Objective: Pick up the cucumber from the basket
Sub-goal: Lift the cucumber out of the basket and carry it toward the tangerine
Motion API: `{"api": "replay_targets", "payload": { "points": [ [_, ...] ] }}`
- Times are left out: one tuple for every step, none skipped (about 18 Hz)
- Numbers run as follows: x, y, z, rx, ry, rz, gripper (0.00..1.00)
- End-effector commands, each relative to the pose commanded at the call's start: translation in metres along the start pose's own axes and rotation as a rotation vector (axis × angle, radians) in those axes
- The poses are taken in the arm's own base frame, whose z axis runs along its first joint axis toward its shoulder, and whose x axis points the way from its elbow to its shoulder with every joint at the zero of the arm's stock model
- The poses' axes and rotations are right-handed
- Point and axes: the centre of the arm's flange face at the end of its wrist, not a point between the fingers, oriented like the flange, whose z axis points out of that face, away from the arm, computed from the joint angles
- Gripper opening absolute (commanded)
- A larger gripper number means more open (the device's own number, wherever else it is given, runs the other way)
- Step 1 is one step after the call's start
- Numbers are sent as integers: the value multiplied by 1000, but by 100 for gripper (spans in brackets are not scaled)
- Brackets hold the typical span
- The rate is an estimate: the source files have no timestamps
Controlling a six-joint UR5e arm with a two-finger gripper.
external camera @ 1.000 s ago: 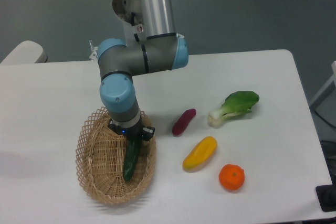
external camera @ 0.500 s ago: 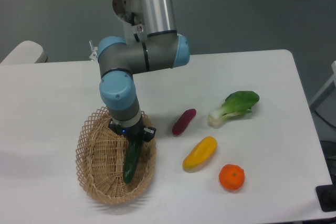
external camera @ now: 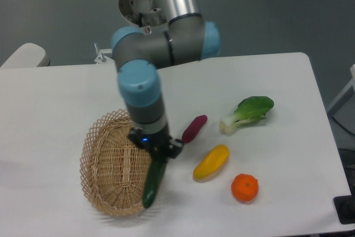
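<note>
1. Dark green and glossy, the cucumber [external camera: 153,182] is hanging from your gripper [external camera: 158,152], its upper end caught between the fingers and its lower end pointing down and slightly left.
2. Your gripper is clenching the cucumber by its top; the fingers themselves are mostly hidden behind the wrist and the vegetable.
3. The cucumber's lower tip is showing over the right rim of the basket [external camera: 102,178], and you cannot tell from this view whether it is touching the wicker or hanging clear of it.
4. The tan woven basket is sitting at the near left of the white table [external camera: 288,159], with its inside showing bare weave.
5. Your arm [external camera: 145,90] is reaching down from the far side, its grey and light blue wrist standing almost upright above the basket's right edge.
6. A purple vegetable [external camera: 194,129] is lying just right of the gripper, apart from it.
7. A yellow vegetable [external camera: 211,162] is lying nearer you than the purple one, with an orange [external camera: 244,187] to its near right.
8. A bok choy [external camera: 248,113] is lying farther right, well apart from the basket.
</note>
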Motion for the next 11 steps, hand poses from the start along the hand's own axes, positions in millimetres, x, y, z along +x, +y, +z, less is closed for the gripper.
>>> {"api": "replay_targets", "payload": {
  "points": [
    [-18, 10, -2, 9, 0, 6, 29],
    [-35, 19, -6, 23, -1, 18, 29],
    [-61, 36, -9, 39, -2, 46, 29],
    [-75, 47, -10, 48, -1, 71, 29],
    [-88, 59, -10, 48, -2, 98, 29],
    [-100, 70, -8, 45, -4, 123, 29],
    [-111, 80, -6, 43, -5, 151, 29],
    [-120, 90, -5, 39, -7, 177, 29],
    [-128, 98, -4, 36, -9, 204, 29],
    [-137, 108, -2, 30, -9, 222, 29],
    [-143, 116, 0, 25, -6, 244, 29]
  ]
}}
